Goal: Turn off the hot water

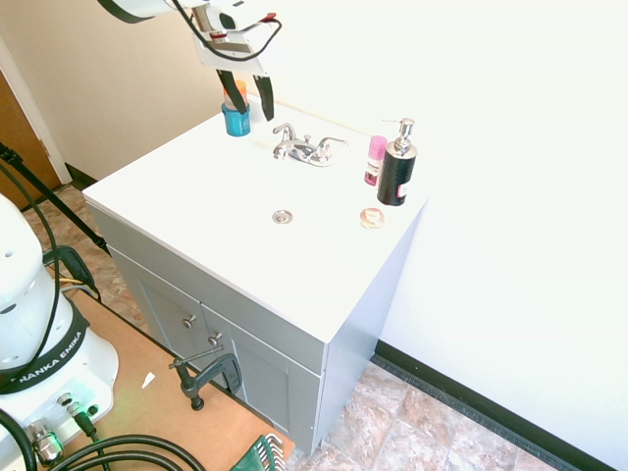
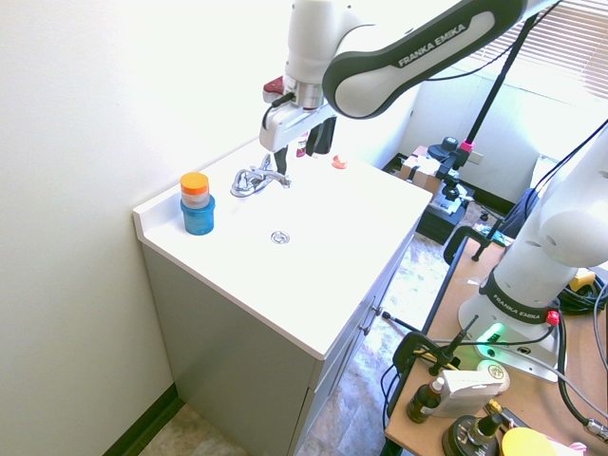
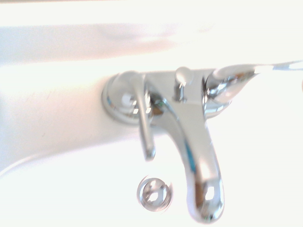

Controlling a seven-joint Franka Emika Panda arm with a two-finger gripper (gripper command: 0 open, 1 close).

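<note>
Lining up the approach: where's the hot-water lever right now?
In the first exterior view the left lever sits at the back of the counter on the faucet, toward the blue jar; the tool hovers above it.

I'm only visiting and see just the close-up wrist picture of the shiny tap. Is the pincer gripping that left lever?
Observer: No. The pincer hangs open in the air above the faucet and touches nothing.
Visitor: Is anything else on the counter?
Observer: A blue jar with an orange lid stands at the back, beyond the left lever.
Visitor: And on the other side?
Observer: A black soap dispenser and a pink bottle stand together past the right lever.
</note>
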